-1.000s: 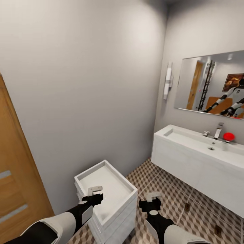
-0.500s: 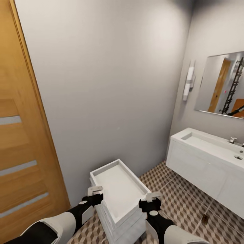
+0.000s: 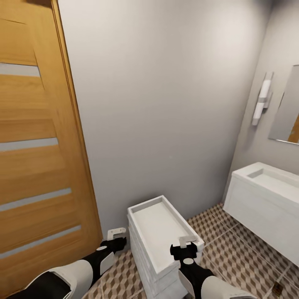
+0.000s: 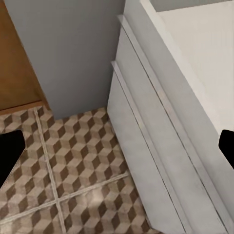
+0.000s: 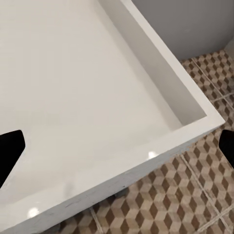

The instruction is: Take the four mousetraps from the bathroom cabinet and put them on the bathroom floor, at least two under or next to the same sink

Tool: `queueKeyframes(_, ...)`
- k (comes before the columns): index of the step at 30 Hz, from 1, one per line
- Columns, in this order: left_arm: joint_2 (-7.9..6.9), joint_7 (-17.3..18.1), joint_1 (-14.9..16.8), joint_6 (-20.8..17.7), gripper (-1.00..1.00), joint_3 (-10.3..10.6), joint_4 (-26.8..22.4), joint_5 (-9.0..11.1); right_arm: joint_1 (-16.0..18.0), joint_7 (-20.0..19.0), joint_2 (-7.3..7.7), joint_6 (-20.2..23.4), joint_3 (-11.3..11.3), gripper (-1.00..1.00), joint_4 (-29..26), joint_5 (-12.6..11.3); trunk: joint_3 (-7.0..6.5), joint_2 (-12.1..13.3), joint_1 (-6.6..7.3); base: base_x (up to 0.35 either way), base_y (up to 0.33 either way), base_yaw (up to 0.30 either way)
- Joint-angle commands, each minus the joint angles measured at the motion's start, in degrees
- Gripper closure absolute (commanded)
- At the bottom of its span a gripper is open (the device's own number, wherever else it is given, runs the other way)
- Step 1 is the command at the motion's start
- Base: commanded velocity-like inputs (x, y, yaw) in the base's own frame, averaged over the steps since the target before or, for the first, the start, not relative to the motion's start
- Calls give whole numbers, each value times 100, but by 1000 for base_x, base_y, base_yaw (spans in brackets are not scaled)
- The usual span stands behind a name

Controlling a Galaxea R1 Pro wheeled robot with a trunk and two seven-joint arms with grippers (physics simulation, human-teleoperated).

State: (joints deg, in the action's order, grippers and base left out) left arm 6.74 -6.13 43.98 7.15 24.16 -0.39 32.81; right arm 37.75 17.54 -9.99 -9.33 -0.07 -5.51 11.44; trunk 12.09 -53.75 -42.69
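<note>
The head view faces a grey wall in a corner of the bathroom. A small white drawer unit stands against that wall on the bathroom floor, whose tiles carry a brown, beige and white cube pattern. The unit's top is a shallow tray with a raised rim, and the right wrist view shows that tray bare and white inside; no mousetrap lies in it. The left wrist view shows the unit's stacked drawer fronts, all closed, with patterned floor beside them.

At the right edge of the head view the sink hangs on the side wall, its basin only partly in frame. A wall lamp and the edge of a mirror sit above it. An orange-brown wooden door with pale horizontal strips stands on the left.

The left hand hovers over the floor between the door and the drawer unit, fingers spread and holding nothing. The right hand hangs above the front right corner of the tray, likewise spread and empty.
</note>
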Motion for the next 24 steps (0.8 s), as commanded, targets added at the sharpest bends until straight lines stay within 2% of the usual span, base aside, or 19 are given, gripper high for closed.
queueKeyframes(1,3,-20,5,14,-100,49,4,40,5,30,-1,-8,-2,-100,7,39,8,-5,-1,0,0,300)
queueKeyframes(24,3,-20,5,14,-100,52,4,39,5,30,-1,0,-2,-100,7,39,8,-5,-1,0,0,300)
